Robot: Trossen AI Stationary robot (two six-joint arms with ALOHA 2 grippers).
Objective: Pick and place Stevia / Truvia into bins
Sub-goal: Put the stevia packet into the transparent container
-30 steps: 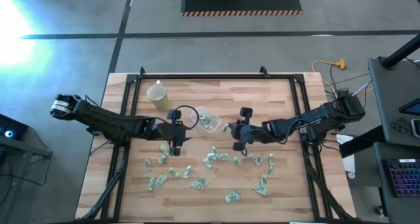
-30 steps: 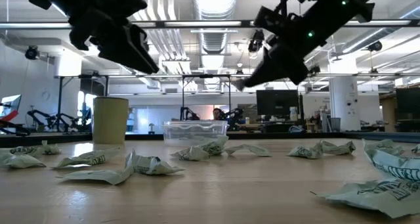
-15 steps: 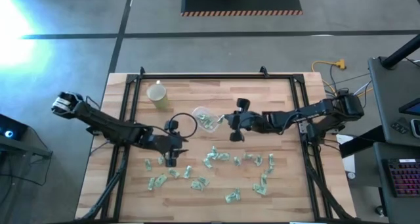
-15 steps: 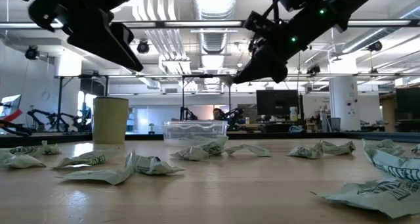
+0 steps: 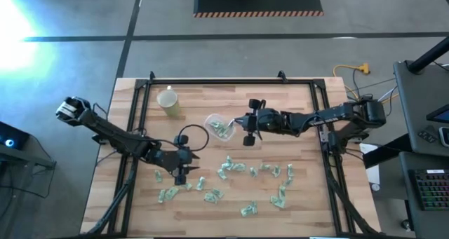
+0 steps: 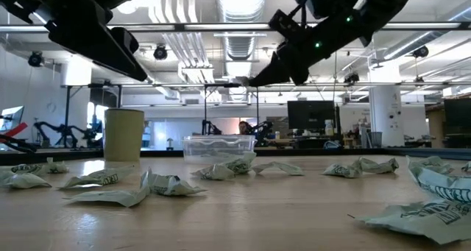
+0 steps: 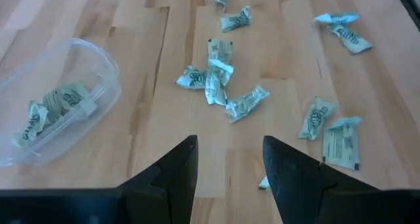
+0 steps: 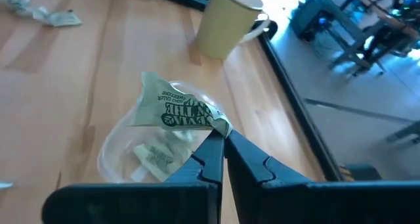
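Many pale green-and-white sachets [image 5: 231,167] lie scattered on the near half of the wooden table, also seen in the left wrist view as sachets [image 7: 216,79]. The clear tub [image 5: 212,119] stands mid-table with a few sachets [image 8: 154,155] inside. My right gripper [image 5: 237,121] hovers at the tub's right rim, shut on one sachet [image 8: 174,109]. In the low view it is the right gripper [image 6: 252,81] high above the tub [image 6: 218,144]. My left gripper [image 5: 181,172] hangs open above the loose sachets on the near left, its left gripper [image 7: 226,178] touching nothing. My right gripper pinches one sachet by its end corner [image 8: 215,125] between the two fingertips. The fingers come slanting from the table's right. The sachet sticks out past the fingertips, lifted clear, above the tub's opening [image 8: 118,145].
A pale yellow cup [image 5: 168,101] stands at the far left of the table, beyond the tub, also the cup [image 6: 123,133] in the low view. Black frame rails [image 5: 140,106] run along the table's left and right sides. Bare wood lies between tub and sachets.
My right gripper has carried its sachet toward the table's left and slightly far, from right of the tub to over its rim. My left gripper has moved toward the near edge, from beside the tub to above the loose sachets.
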